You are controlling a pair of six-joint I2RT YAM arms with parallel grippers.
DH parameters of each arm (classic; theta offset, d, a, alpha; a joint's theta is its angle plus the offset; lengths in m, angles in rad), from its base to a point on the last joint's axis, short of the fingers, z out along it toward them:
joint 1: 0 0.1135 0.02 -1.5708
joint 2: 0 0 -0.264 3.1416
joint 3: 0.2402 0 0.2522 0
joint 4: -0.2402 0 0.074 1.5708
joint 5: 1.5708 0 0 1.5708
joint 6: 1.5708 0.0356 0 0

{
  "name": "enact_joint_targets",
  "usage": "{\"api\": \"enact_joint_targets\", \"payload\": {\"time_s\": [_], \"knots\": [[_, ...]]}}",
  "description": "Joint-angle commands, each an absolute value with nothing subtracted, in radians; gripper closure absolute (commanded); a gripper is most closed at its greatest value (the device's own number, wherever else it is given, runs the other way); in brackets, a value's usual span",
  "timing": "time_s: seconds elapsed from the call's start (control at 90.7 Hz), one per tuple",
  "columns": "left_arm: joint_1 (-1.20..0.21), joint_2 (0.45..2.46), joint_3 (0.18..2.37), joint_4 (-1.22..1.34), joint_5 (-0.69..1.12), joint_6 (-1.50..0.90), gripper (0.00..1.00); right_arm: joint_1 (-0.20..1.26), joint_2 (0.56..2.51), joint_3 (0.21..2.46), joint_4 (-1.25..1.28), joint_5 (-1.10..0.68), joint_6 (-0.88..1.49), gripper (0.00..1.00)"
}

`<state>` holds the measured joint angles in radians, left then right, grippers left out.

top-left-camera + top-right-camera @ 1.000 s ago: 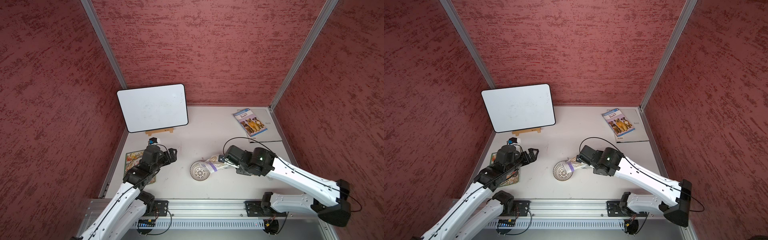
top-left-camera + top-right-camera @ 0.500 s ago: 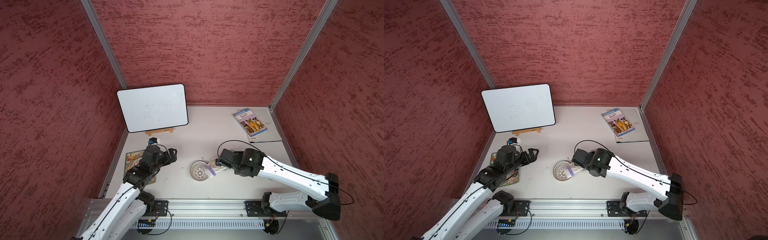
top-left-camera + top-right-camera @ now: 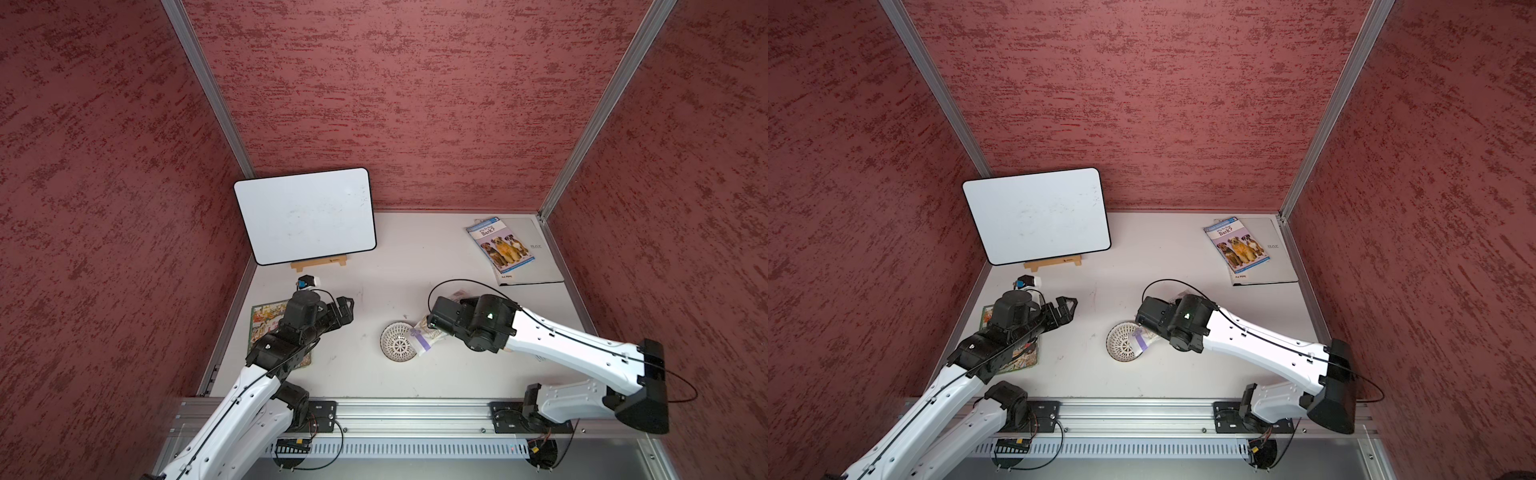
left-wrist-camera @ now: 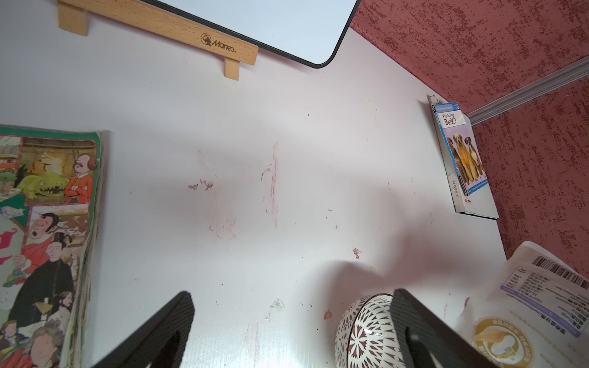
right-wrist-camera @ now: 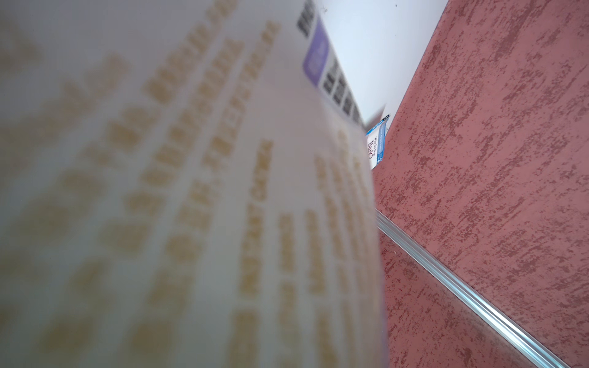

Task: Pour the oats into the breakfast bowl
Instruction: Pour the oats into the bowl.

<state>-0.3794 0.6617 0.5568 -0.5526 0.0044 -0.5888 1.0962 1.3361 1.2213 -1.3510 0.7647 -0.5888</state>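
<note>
Breakfast bowl (image 3: 393,343) on scuffed white table (image 3: 395,270)

White table (image 3: 399,266), patterned bowl (image 3: 395,343) near centre, whiteboard (image 3: 305,216) on wooden stand (image 3: 319,263) at back, comic book (image 3: 264,322), grey folder (image 3: 542,262)

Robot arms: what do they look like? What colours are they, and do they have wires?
Both the left arm and right arm have smooth white shells with chunky black joints. A thin black cable runs along each. The right arm's black wrist shows a tiny green light. The left gripper has black fingers with a woven texture.
</note>
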Motion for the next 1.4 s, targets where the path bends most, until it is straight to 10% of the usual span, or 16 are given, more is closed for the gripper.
{"api": "enact_joint_targets", "payload": {"time_s": [0.0,1.388], "knots": [[-0.371,0.651,0.546,-0.528,0.018,-0.575,0.00,1.109,1.331,1.280,-1.314,0.867,-0.600,1.00],[-0.370,0.636,0.540,-0.527,0.021,-0.575,0.00,1.162,1.451,1.328,-1.223,1.101,-0.742,1.00]]}}
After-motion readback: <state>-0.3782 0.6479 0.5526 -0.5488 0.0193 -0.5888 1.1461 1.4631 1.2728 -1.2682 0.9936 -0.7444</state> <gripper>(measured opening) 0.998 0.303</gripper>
